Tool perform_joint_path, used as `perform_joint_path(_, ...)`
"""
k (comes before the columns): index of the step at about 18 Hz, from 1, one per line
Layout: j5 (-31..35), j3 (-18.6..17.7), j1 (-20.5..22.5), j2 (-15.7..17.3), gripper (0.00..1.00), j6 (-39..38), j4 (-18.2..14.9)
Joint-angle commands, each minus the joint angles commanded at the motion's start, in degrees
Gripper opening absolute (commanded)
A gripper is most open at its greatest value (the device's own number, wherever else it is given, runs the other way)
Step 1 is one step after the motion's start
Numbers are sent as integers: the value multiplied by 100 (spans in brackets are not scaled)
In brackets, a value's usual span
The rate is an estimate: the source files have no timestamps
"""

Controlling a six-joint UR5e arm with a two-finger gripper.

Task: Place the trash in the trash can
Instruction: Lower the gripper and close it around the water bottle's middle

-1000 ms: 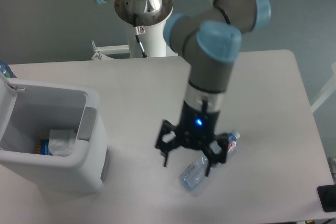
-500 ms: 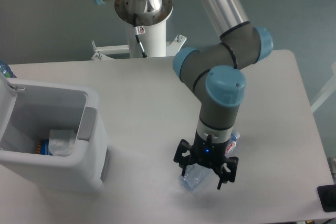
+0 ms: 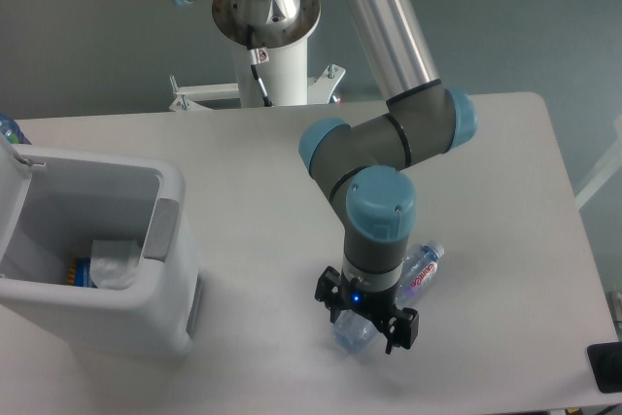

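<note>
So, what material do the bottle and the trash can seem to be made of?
The bottle looks like thin clear plastic: the table shows through it, and it bears red lettering. The trash can looks like matte light grey moulded plastic, judging by its rounded corners and even surface.

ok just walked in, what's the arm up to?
The arm is clearing trash into the bin at the table's left. Its gripper is above the base end of the water bottle lying near the front edge, fingers not yet around it. They are open and have not closed on it, and the bottle is not yet lifted off the table. A crumpled wrapper already sits inside the bin.
</note>
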Motion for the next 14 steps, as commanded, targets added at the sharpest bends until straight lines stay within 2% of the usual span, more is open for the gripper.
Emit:
perform_joint_path(8,431,35,-79,-194,100,202,-18)
perform_joint_path(14,642,132,-114,-343,77,211,-53)
